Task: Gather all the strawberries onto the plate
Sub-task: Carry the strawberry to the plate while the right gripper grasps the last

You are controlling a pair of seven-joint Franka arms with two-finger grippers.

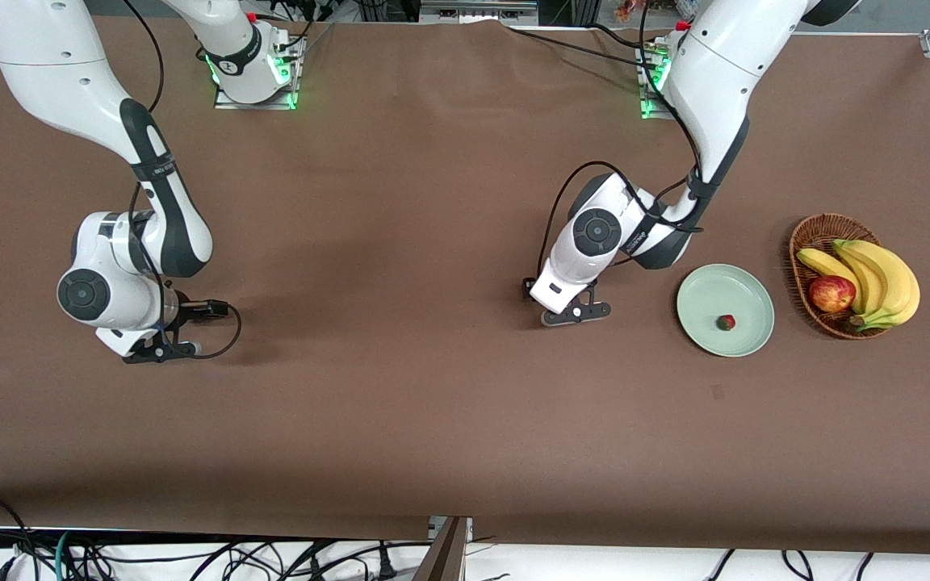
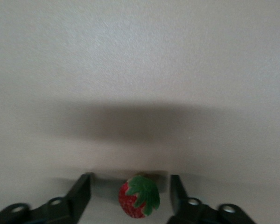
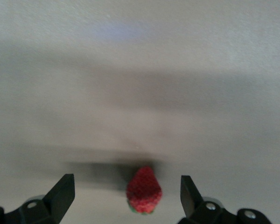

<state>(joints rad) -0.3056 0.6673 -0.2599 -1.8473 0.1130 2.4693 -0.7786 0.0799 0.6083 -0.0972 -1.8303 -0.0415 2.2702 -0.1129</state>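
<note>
Front view: left tool (image 1: 576, 313) is sitting low over the table (image 1: 433, 403) mid-width; right tool (image 1: 160, 349) is sitting low toward the right arm's end. One strawberry (image 1: 726, 323) is lying in the plate (image 1: 743, 343), beside the basket (image 1: 808, 242).

Left wrist view: fingers (image 2: 81, 191) are standing apart around a second strawberry (image 2: 139, 196), not touching.

Right wrist view: fingers (image 3: 63, 191) are standing wide apart around a third strawberry (image 3: 143, 190).

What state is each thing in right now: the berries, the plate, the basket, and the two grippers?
plate: holds one strawberry
left gripper: low at the table, fingers apart around a second strawberry, not touching it
right gripper: low at the table, open around a third strawberry
basket: holds bananas and an apple
</note>
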